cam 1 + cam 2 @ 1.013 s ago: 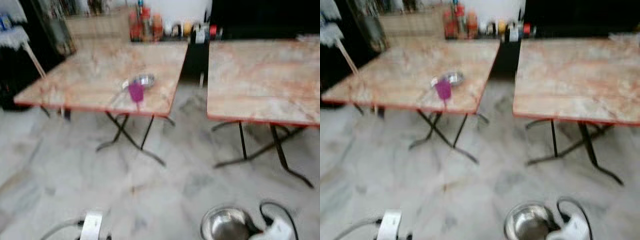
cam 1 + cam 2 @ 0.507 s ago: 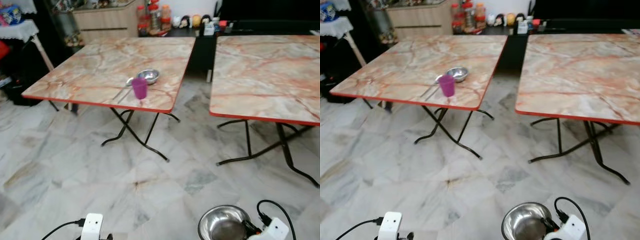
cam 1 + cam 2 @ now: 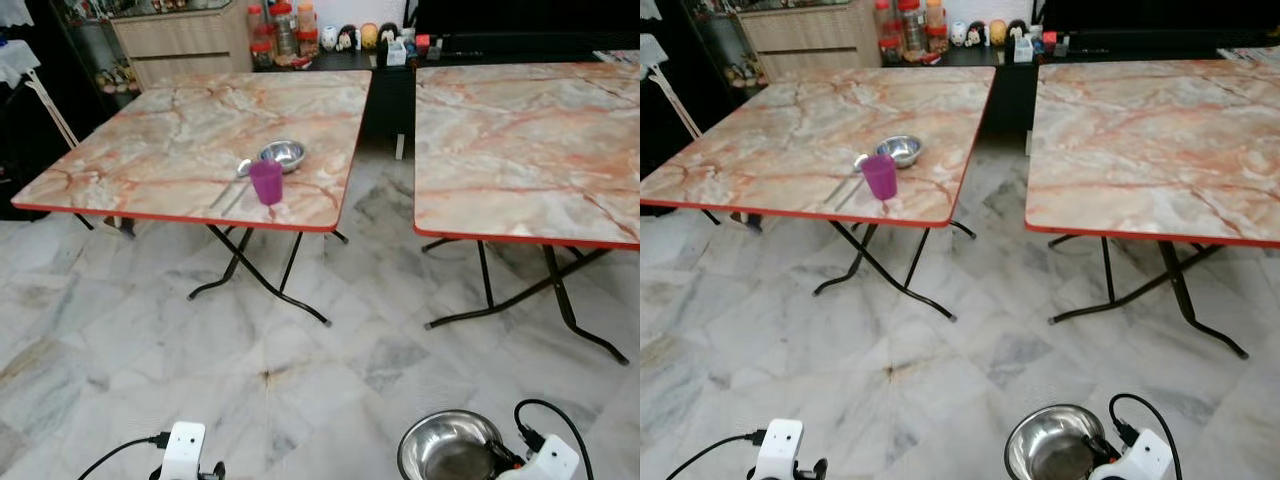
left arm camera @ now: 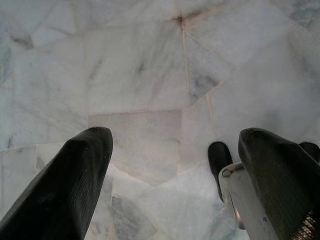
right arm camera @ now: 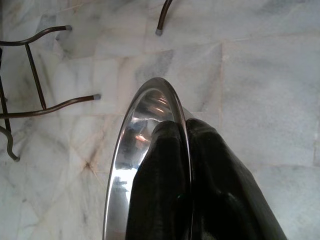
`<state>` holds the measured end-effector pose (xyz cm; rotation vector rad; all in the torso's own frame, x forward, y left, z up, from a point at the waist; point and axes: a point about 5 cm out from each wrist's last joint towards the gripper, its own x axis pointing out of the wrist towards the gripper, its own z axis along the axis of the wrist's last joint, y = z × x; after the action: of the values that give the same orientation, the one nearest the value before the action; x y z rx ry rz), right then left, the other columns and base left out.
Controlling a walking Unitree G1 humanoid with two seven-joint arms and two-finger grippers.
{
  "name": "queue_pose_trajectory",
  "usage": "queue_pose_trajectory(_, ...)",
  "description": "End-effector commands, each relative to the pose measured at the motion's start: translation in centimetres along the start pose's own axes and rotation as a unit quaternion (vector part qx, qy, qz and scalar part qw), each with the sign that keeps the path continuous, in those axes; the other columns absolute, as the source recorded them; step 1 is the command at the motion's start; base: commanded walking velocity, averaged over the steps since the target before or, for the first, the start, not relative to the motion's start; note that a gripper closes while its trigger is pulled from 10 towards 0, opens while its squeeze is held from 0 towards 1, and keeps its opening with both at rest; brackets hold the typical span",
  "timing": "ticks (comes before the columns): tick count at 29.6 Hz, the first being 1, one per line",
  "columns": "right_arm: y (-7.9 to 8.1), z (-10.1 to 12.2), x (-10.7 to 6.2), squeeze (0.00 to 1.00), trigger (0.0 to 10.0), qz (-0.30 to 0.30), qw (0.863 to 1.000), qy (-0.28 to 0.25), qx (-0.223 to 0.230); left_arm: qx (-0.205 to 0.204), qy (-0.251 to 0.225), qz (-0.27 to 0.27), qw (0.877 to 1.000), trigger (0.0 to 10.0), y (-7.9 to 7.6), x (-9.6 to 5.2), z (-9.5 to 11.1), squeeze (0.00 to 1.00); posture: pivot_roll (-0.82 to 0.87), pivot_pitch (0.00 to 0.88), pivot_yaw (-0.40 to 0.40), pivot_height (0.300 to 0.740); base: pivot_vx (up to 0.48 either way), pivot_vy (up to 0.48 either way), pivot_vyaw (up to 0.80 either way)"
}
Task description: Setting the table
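Right end effector [image 5: 182,150]: pinching steel bowl [image 3: 447,447] rim. Left end effector [image 4: 170,170]: spread, idle. Advice: carry bowl level to worktop [image 3: 150,150].

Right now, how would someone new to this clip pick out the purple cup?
Find the left marble-topped folding table of the two. Near its front right edge stands the purple cup, upright, with a small steel bowl just behind it. It is the one coloured item on that tabletop.

no legible text, labels, or signs
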<state>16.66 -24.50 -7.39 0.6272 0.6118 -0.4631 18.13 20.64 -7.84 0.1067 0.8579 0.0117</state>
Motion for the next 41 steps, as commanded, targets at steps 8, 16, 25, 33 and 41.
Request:
queue_pose_trajectory(8, 0.37, 0.09, 0.13, 0.00, 10.0, 0.005, 1.000, -0.002, -0.006, 0.003, 0.007, 0.007, 1.000, 10.0, 0.43, -0.07, -0.24, 0.00, -0.07, 0.000, 0.067, 0.740, 0.251, 0.000, 0.00)
queue_pose_trajectory(16, 0.49, -0.02, 0.14, 0.00, 10.0, 0.008, 1.000, 0.000, -0.012, 0.001, 0.007, 0.006, 1.000, 10.0, 0.35, -0.02, -0.13, 0.00, -0.07, 0.000, 0.064, 0.740, 0.258, 0.000, 0.00)
queue_pose_trajectory(25, 0.46, -0.10, 0.11, 0.00, 10.0, 0.007, 1.000, 0.003, -0.012, -0.001, 0.007, 0.007, 1.000, 10.0, 0.32, -0.04, -0.20, 0.00, -0.07, 0.004, 0.061, 0.740, 0.260, 0.000, 0.00)
queue_pose_trajectory(33, 0.48, -0.08, 0.13, 0.00, 10.0, 0.008, 1.000, 0.004, -0.017, -0.001, 0.006, 0.006, 1.000, 10.0, 0.25, 0.00, -0.10, 0.00, -0.07, 0.005, 0.062, 0.740, 0.289, 0.000, 0.00)
queue_pose_trajectory(41, 0.48, -0.13, 0.11, 0.00, 10.0, 0.009, 1.000, 0.005, -0.020, -0.001, 0.010, 0.006, 1.000, 10.0, 0.17, 0.01, -0.16, 0.00, -0.07, 0.002, 0.062, 0.740, 0.107, 0.000, 0.00)
